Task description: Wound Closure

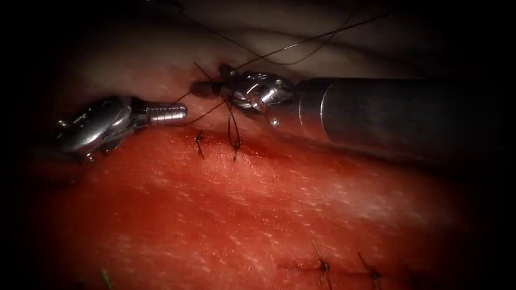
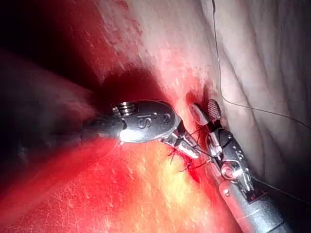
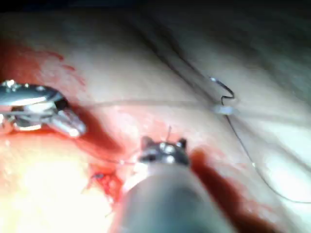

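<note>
Left tool (image 1: 180, 114) at frame left, jaws closed on thread (image 1: 207, 111). Right tool (image 1: 207, 87) at center, jaws parted in left wrist view, thread around it. Needle (image 3: 222, 93) lies free on pale tissue (image 1: 269, 204), outside cut (image 1: 236, 145). Judgement: knot step; next needs steady thread tension.

Both tools are polished metal. The left tool (image 1: 166, 114) has glossy fingers (image 1: 171, 113) with fine cross ribs. The right tool (image 1: 215, 86) has a shiny wrist and a smooth, satin-finished metal shaft (image 1: 376, 110). The tissue (image 1: 258, 215) is wet and glistening, finely grained, coated with red fluid (image 1: 161, 188). The thread (image 1: 301, 45) is thin, dark and matt.
</note>
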Controlling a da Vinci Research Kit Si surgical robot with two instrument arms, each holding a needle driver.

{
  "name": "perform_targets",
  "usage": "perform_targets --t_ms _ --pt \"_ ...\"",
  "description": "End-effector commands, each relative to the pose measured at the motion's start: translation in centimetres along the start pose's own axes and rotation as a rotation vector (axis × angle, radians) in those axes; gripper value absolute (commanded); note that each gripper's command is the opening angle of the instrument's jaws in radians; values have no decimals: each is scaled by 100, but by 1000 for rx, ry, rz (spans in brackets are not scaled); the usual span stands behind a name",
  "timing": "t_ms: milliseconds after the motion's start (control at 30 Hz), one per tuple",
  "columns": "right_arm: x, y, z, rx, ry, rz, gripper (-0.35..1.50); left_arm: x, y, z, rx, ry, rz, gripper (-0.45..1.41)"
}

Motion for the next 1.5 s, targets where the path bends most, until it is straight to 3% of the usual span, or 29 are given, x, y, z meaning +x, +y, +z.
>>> perform_targets --t_ms 33,100,133,167,300,467,700,733,767,800,867,1300,1400,1433,1500 --pt "3 -4 14 11 1 -3 105 -9 1 3 0 0 -3 -35" --pt "1 -6 17 31 -15 -7 64 -9 1 3 -1 0 -3 -35" --pt "0 -7 17 67 -43 -8 -3 -9 1 3 -1 0 3 -35" --pt "0 -9 16 73 -62 -10 -35 -9 1 3 -1 0 3 -35" --pt "5 -17 -11 16 -12 -6 -35 -6 -5 0 -2 0 1 -35" --pt "8 -17 -39 21 -8 35 -35 -4 -47 -18 46 -27 8 -35" --pt "15 -16 -46 33 30 63 -35 -29 -60 -35 75 -34 -12 -35" --pt "16 -15 -44 44 34 64 -10 -30 -58 -35 77 -36 -17 -35" --pt "18 -14 -42 46 46 66 41 -30 -56 -35 78 -36 -17 -35" --pt "23 -13 -34 28 74 74 120 -29 -53 -33 81 -35 -19 -35" --pt "26 -12 -29 19 80 77 128 -27 -49 -30 82 -34 -21 -35" --pt "4 -11 -1 13 -30 126 93 -6 -3 0 31 -29 -48 -35" --pt "3 -14 -1 46 -38 191 27 -6 -3 1 31 -28 -48 -35" --pt "2 -16 -2 69 -44 213 -35 -6 -3 1 30 -28 -49 -35" --pt "1 -18 -5 51 -46 227 -35 -5 -4 0 29 -29 -49 -35"
